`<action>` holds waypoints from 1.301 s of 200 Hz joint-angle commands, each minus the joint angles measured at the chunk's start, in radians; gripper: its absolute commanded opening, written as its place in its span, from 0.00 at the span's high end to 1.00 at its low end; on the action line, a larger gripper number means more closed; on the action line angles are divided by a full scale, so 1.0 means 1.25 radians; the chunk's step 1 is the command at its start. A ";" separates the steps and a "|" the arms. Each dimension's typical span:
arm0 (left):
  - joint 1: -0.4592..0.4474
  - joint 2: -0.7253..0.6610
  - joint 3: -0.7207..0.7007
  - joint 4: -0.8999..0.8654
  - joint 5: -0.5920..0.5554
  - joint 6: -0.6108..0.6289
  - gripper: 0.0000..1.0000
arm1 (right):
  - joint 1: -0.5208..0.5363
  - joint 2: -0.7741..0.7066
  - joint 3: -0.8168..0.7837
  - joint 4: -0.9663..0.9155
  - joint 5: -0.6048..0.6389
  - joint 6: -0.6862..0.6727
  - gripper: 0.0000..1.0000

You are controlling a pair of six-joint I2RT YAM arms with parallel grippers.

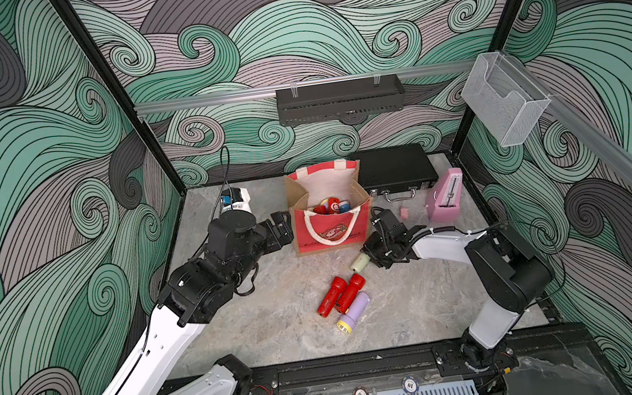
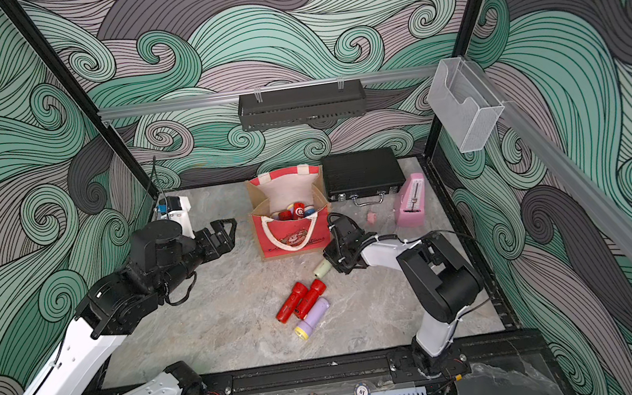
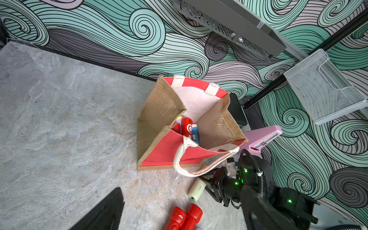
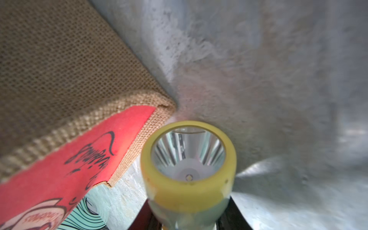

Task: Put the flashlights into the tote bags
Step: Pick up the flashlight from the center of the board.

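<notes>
In both top views my right gripper [image 1: 370, 259] clamps the pale green flashlight [image 1: 359, 263] just beside the tote bag [image 1: 301, 238], while my left gripper [image 2: 228, 230] hangs spread. The left wrist view shows other flashlights [image 3: 187, 127] inside the bag. In the right wrist view I judge the plastic light, rigid and smooth (likely slippery), so the straight barrel behind the flared head suits my grip.

Enclosed robot lab cell: wave-printed walls [image 1: 322, 17], aluminium rail [image 1: 208, 99], marble-look tabletop [image 1: 282, 329]
</notes>
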 commanded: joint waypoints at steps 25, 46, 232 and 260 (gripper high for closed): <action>-0.004 -0.016 -0.022 -0.015 -0.003 0.000 0.07 | -0.055 -0.103 -0.090 -0.156 0.060 -0.058 0.72; -0.004 -0.018 -0.031 -0.010 0.003 0.001 0.07 | -0.088 -0.181 -0.133 -0.223 0.079 -0.113 0.75; -0.004 -0.028 -0.101 0.020 0.027 -0.014 0.06 | -0.125 -0.319 -0.202 -0.370 0.104 -0.320 0.35; -0.004 -0.032 -0.100 0.018 0.018 -0.013 0.06 | -0.126 -0.313 -0.202 -0.367 0.101 -0.326 0.42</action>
